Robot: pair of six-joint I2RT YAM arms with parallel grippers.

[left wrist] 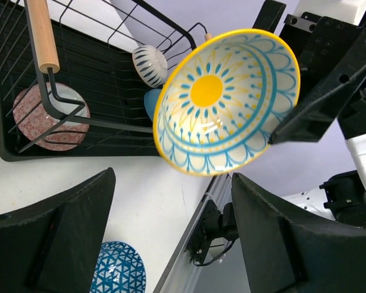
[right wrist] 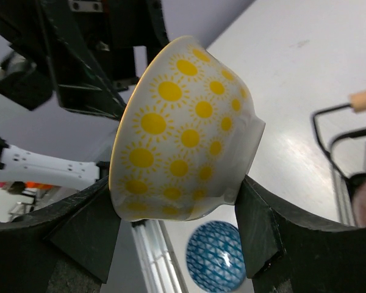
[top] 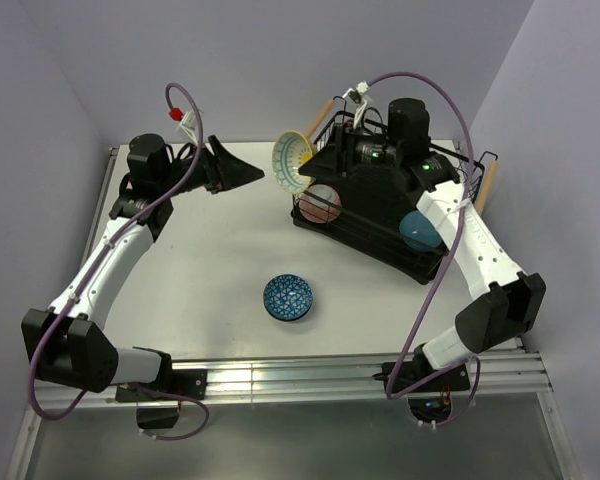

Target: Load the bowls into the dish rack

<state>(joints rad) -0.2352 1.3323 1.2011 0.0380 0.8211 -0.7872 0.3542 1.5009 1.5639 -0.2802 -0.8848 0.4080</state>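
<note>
Black fingers of my left gripper stand wide apart and hold nothing. They point right at the yellow bowl. I see that bowl up in the air, tipped on its side, with its open mouth facing left toward that gripper. My right gripper has it pinched, one finger on each side. Below and nearer to me, a blue patterned bowl stands upright on the white table.

Just right of the yellow bowl sits the dish rack. Its long side runs left to right, and the right end is a bit nearer to me. It has a wooden handle at each end. A pink bowl and a plain blue bowl sit inside. The walls are pale purple.
</note>
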